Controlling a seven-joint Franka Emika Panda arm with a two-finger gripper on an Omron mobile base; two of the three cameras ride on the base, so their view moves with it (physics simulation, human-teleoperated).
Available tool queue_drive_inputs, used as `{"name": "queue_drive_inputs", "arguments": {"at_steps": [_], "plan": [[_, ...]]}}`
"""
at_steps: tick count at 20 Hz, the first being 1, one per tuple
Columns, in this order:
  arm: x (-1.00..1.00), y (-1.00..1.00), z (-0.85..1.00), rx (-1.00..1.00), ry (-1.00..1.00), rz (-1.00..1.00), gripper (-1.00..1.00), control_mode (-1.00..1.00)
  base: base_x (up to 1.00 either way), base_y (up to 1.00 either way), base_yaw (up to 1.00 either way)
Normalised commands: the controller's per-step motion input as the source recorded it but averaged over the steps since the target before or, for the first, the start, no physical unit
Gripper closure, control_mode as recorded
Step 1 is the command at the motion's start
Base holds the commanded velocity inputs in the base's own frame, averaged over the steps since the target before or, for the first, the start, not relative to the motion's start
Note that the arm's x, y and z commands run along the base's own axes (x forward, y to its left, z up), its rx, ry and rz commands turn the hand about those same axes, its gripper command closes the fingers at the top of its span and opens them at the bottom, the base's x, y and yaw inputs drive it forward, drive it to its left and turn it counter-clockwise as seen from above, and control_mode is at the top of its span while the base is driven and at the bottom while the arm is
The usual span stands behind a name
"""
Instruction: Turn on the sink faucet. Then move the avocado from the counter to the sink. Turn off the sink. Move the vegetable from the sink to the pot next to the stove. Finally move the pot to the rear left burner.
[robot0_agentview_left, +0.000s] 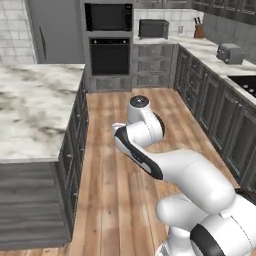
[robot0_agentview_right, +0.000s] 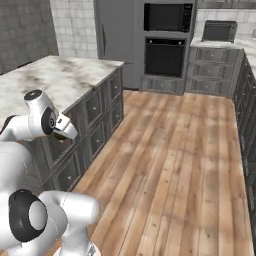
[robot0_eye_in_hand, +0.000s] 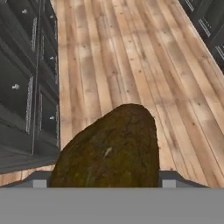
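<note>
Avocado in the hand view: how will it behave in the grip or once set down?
The avocado looks rounded and egg-shaped, so it would probably roll once released. Its skin looks rough and matte, likely giving the fingers decent friction. It seems rigid, probably not deforming.

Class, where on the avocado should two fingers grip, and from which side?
Take the avocado across its wide belly, a finger on each flank, coming from the broad end, as the gripper holds it. It narrows away from the hand, so the far end would likely slip.
</note>
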Motion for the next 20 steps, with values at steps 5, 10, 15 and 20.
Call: {"name": "queue_drive_inputs", "arguments": {"at_steps": [5, 10, 15, 20], "plan": [[0.0, 0.0, 0.0, 0.0, 0.0, 0.0, 1.0, 1.0, 0.27, 0.0, -0.42], [0.0, 0.0, 0.0, 0.0, 0.0, 0.0, 1.0, 1.0, 0.4, 0.0, -0.41], [0.0, 0.0, 0.0, 0.0, 0.0, 0.0, 1.0, 1.0, 0.57, 0.01, -0.39], [0.0, 0.0, 0.0, 0.0, 0.0, 0.0, 1.0, 1.0, 0.66, 0.1, -0.38]]}}
